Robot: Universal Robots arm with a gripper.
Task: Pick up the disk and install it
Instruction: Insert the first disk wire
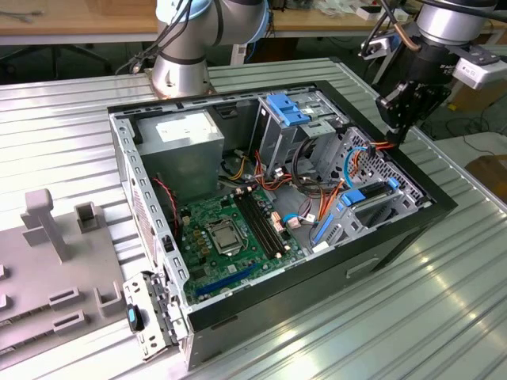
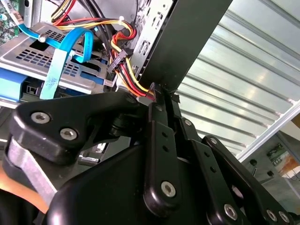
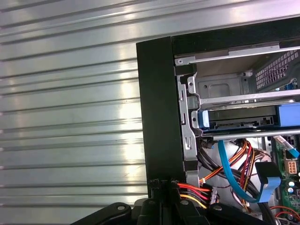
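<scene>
The disk [image 1: 371,199] sat in the drive cage [image 2: 47,54], at about four o'clock inside the computer case [image 1: 412,218] in the exterior view. In the first wrist view it lay level in its bay [image 3: 239,119], blue rail outward. Whether it was latched fully home could not be told.

A blue data cable [image 3: 229,173] looped just beside it, near the red-and-yellow power wires [image 3: 192,190]. The gripper [image 1: 394,134] hung at about one o'clock from the disk, jaws slightly open. Its tips [image 2: 154,93] were right at those wires and against the black case wall [image 3: 157,108].

The likely trouble was a snag: any sideways move could have hooked the wires and tugged a connector. A drop could have scraped the wall or knocked a half-seated disk askew.
</scene>
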